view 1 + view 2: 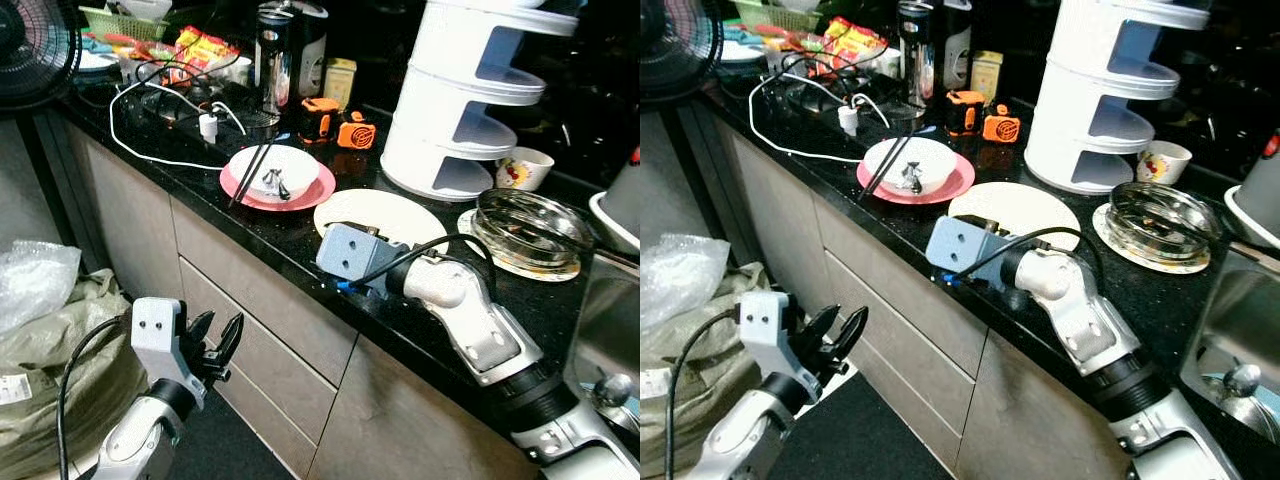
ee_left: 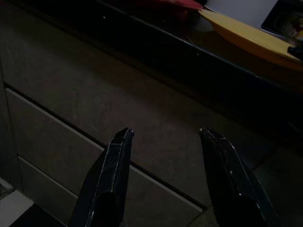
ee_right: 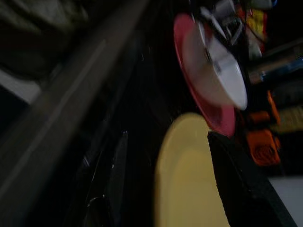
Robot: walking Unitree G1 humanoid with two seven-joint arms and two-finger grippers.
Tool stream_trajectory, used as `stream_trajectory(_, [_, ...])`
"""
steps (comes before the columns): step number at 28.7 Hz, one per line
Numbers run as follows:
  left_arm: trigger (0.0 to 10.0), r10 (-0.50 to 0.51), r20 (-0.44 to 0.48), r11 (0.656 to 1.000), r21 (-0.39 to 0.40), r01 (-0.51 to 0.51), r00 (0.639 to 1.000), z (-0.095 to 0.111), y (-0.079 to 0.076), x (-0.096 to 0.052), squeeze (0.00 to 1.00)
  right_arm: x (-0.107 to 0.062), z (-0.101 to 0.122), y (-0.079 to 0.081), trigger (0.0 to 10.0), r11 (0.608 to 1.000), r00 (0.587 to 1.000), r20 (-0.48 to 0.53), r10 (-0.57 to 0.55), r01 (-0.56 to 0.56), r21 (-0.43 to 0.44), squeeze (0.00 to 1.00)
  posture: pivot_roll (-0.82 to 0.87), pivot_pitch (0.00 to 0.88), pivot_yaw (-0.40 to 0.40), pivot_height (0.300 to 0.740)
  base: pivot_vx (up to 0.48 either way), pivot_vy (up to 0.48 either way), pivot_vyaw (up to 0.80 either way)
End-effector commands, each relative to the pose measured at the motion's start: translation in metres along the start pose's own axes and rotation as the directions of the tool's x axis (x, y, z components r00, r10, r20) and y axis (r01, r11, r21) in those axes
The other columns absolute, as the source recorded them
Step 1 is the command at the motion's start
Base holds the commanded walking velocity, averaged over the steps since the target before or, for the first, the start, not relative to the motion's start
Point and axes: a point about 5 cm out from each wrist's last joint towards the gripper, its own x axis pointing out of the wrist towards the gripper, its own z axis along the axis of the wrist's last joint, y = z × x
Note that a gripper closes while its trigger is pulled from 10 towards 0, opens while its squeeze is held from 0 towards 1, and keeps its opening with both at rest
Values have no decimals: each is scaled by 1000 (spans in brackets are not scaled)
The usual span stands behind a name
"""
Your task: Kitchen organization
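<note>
Cream plate [image 1: 385,216] beside pink plate [image 1: 300,193]

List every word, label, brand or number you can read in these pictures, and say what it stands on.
None can be read.
Snack packets: print too blurred.
Yellow tin: label too small.
Mug: a picture, no legible words.
Label on the sack: too small.

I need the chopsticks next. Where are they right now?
In the left eye view the chopsticks lean across the white bowl on the pink plate, left of the cream plate on the black counter.
</note>
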Motion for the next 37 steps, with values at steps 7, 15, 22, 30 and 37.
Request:
stream_trajectory(7, [10000,-15,-19,1000,-18,14,1000,-6,-2,-1,0,-5,-15,-3,10000,998,989,-139,48,-54,-37,0,108,0,-119,740,0,0,0])
stream_trajectory(15, [10000,-71,-36,997,-36,70,997,-7,-7,-1,0,-8,-25,14,10000,986,965,-218,147,-160,-41,0,109,0,-113,740,0,0,0])
stream_trajectory(22, [10000,-175,-92,984,11,177,980,-12,-17,-1,0,-5,-27,15,10000,995,957,-272,100,-101,10,0,107,0,-108,740,0,0,0])
stream_trajectory(30, [10000,-186,-97,982,20,189,978,-12,-17,-1,0,-2,-33,11,10000,997,934,-357,29,-1,79,0,109,0,-108,740,0,0,0])
stream_trajectory(37, [10000,-188,-96,981,22,191,977,-12,-17,0,0,4,-30,13,0,996,933,-358,-20,52,79,0,111,0,-109,740,0,0,0])
